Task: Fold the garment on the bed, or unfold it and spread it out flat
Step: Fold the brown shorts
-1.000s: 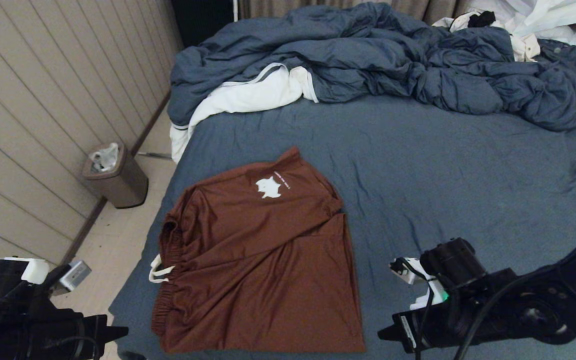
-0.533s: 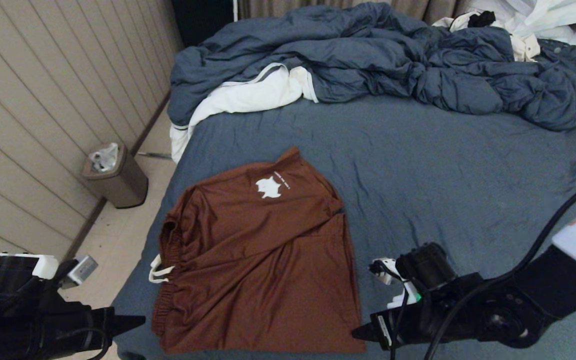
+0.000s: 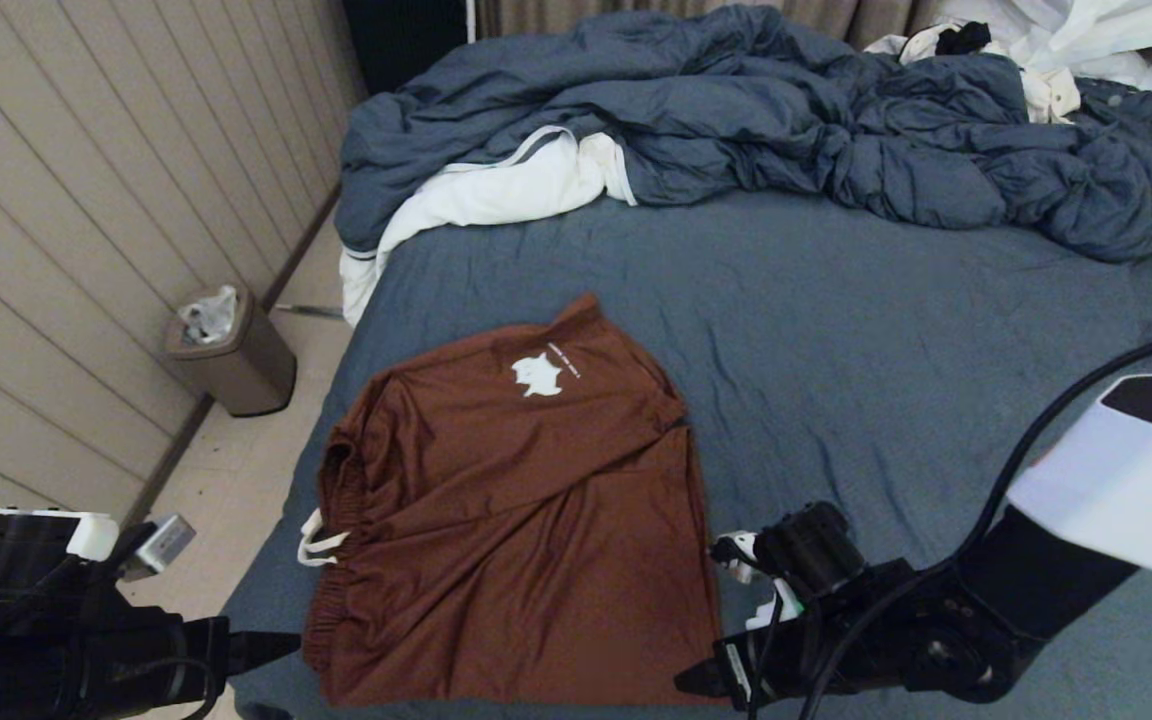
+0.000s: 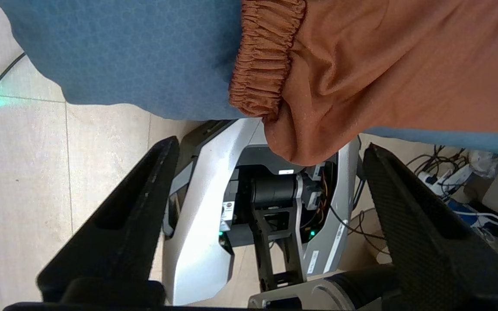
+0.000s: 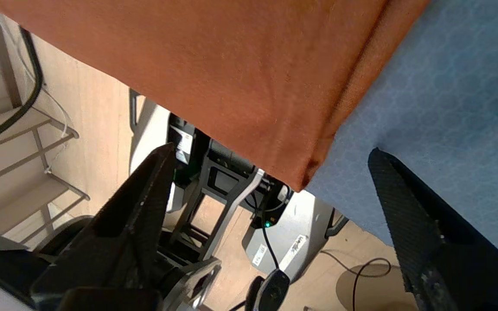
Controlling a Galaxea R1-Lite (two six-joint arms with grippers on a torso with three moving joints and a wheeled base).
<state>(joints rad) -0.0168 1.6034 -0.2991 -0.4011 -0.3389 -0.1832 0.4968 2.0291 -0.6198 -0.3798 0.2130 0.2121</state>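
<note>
Shorts [image 3: 511, 510], rust-brown, lie folded on the bed [image 3: 886, 330] at its near left corner; gathered waistband toward the left edge, leg hems toward the right. White drawstring [image 3: 316, 545] loops out at the waistband. Small white logo [image 3: 537, 376] faces up on the far part of the fabric. Near edge of the shorts runs along the bed's near edge; in both wrist views a corner of the cloth hangs just over that edge.

Left gripper [image 4: 266, 151] sits low, off the bed's near left corner, jaws spread wide and empty, the waistband corner between and beyond the fingertips, not touching. Right gripper [image 5: 270, 149] sits at the near edge just beside the shorts' near right corner, jaws likewise wide apart, holding nothing; the hem corner lies between and beyond its fingertips.

Rumpled blue duvet [image 3: 786, 130] is heaped along the far side of the bed, white clothes [image 3: 496, 195] beside it at far right. Bin [image 3: 231, 350] stands on the floor by the panelled wall, left of the bed.
</note>
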